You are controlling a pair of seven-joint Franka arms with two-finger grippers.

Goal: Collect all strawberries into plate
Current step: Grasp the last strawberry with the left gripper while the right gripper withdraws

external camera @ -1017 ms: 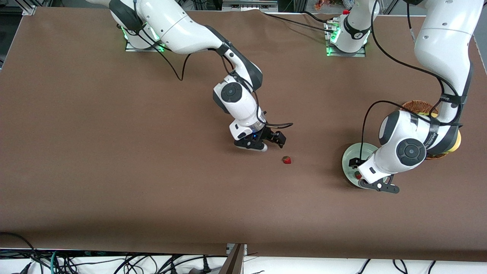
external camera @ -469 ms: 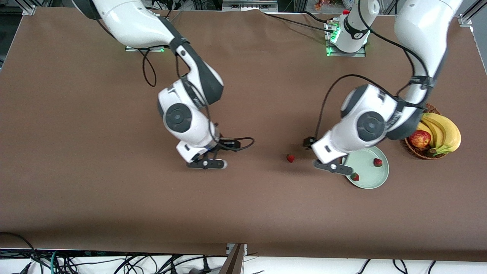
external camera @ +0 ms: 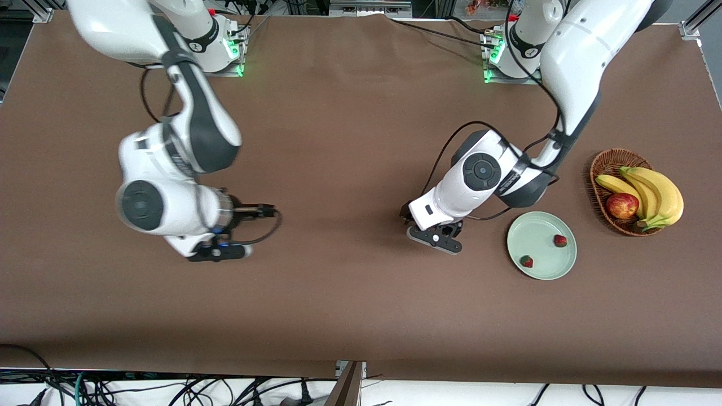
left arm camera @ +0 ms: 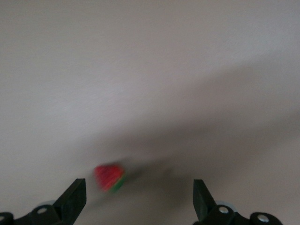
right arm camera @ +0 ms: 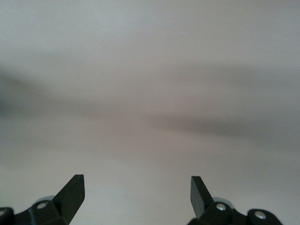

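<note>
From the front view, the plate (external camera: 541, 245) sits on the bench (external camera: 350, 304) toward the left arm's end, with 2 strawberries (external camera: 559, 241) already lying in it, well apart from each other, 1 nearer the basket (external camera: 599, 163) and 1 close to the rim nearest the front camera. The basket stands just beside the plate, nearer the bench's end edge, and holds an apple (external camera: 622, 205) and bananas (external camera: 654, 189), which are no part of this job. The left hand (external camera: 437, 235) hangs low over the open middle of the bench, beside the plate on the side toward the right arm, and its body hides whatever lies under it in this view. The right hand (external camera: 217, 252) is over bare bench toward the right arm's end, well apart from everything, and is still rising and drawing back out of the way. In the left wrist view the left hand's fingers (left arm camera: 75, 199) stand spread and released, holding nothing, and the third strawberry (left arm camera: 109, 176) lies on the bench just ahead of them, closer to 1 finger than to the other. That placing suggests the hand is lining up for a pick, and I judge it needs to centre the berry between the fingers before it closes. In the right wrist view the right hand's fingers (right arm camera: 72, 192) are likewise spread and empty, with only plain bench surface ahead. By this count 2 of 3 berries are home and 1 is left to fetch.
</note>
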